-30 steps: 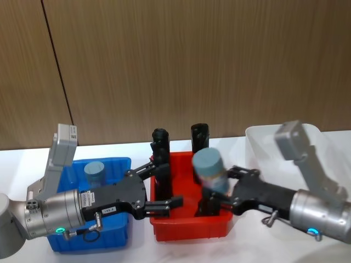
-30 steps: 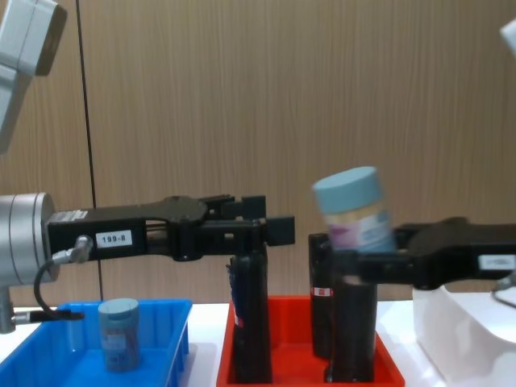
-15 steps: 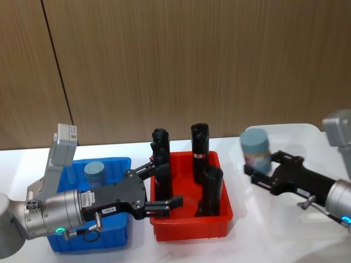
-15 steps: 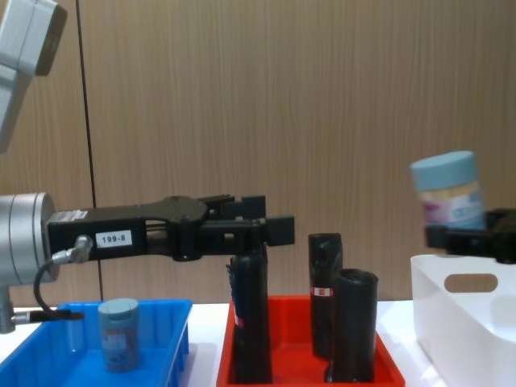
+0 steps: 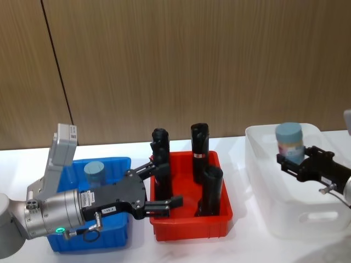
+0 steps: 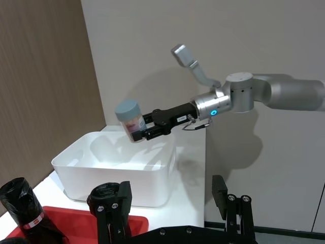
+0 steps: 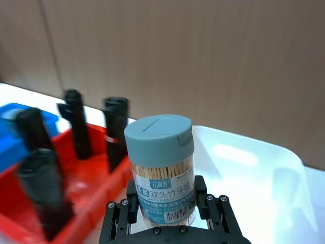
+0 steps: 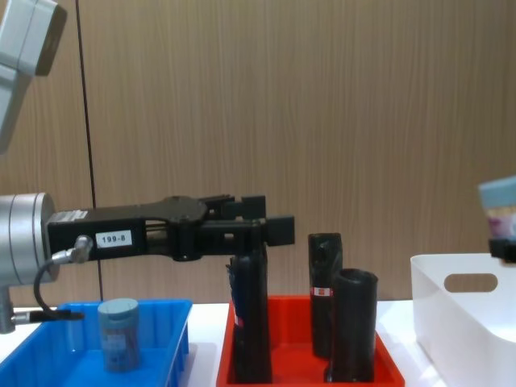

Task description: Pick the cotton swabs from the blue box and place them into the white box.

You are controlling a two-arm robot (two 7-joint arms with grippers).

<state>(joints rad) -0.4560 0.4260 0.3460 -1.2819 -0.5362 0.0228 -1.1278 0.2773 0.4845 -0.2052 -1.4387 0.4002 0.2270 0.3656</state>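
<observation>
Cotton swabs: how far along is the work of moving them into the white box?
Done: nothing yet; the white box looks empty. In hand: the right claw holds one jar above it, not released. Left: that drop, then the other jar standing in the blue box. The left claw hangs open by the red tray.

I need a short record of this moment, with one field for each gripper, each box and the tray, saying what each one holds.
right gripper: fingers shut on a cotton swab jar, upright, held above the white box
left gripper: fingers open, holding nothing, over the left side of the red tray
blue box: second jar standing inside
red tray: black tubes standing upright
white box: under the held jar, which is not yet released
</observation>
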